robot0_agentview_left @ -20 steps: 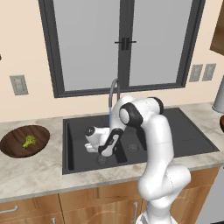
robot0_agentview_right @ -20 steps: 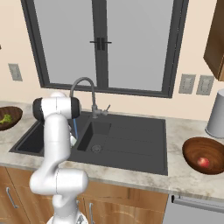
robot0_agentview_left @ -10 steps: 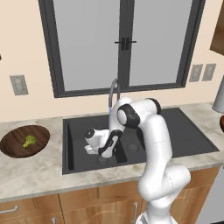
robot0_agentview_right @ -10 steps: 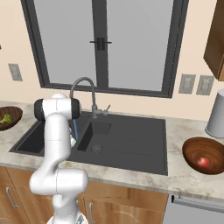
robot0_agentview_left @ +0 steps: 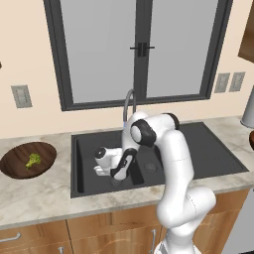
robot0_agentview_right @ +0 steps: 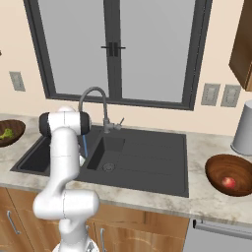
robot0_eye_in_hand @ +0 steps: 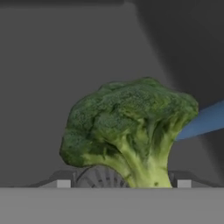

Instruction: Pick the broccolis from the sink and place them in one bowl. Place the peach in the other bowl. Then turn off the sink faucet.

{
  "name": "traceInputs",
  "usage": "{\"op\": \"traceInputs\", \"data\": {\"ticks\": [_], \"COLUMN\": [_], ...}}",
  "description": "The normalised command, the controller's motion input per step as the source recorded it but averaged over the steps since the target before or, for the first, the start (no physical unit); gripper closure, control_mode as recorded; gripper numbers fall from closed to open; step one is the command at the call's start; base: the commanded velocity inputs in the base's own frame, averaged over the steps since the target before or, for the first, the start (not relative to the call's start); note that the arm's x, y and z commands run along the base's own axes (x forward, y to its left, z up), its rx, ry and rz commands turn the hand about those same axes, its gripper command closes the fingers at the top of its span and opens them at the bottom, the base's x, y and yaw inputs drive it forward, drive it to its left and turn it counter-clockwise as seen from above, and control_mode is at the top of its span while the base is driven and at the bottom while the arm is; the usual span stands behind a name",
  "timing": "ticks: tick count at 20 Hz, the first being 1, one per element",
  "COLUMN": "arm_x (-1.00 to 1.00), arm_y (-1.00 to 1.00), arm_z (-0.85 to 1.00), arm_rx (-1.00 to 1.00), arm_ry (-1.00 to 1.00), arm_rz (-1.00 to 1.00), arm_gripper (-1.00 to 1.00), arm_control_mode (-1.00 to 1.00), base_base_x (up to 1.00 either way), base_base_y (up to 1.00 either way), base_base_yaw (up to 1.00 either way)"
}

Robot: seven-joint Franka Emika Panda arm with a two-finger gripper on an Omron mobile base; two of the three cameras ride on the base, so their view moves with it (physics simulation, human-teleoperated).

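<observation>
Our hand (robot0_agentview_left: 116,179) has dropped lower into the sink (robot0_agentview_left: 89,144), jaws wide open around the second broccoli (robot0_eye_in_hand: 131,131) by the drain; grip unconfirmed, can't tell. First floret (robot0_agentview_left: 33,159) sits bowled.

1. The arm (robot0_agentview_left: 171,163) is glossy white, built of rounded tubular links.
2. Its joints carry dark grey, almost black caps and rings.
3. The hand is a white block with a dark underside.
</observation>
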Motion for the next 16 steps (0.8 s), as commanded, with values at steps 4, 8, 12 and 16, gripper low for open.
{"op": "traceInputs", "data": {"ticks": [4, 8, 12, 16], "arm_x": [0.22, 0.06, 0.00, -0.02], "arm_y": [0.00, -0.02, 0.00, 0.00], "arm_z": [-0.19, -0.06, 0.00, 0.00], "arm_rx": [0.00, 0.00, 0.00, 0.00], "arm_ry": [-0.01, 0.00, 0.00, 0.00], "arm_rz": [0.00, 0.00, 0.00, 0.00], "arm_gripper": [1.00, 1.00, 1.00, 1.00], "arm_control_mode": [-1.00, -1.00, -1.00, -1.00], "base_base_x": [0.00, 0.00, 0.00, 0.00], "base_base_y": [0.00, 0.00, 0.00, 0.00], "base_base_yaw": [0.00, 0.00, 0.00, 0.00]}}
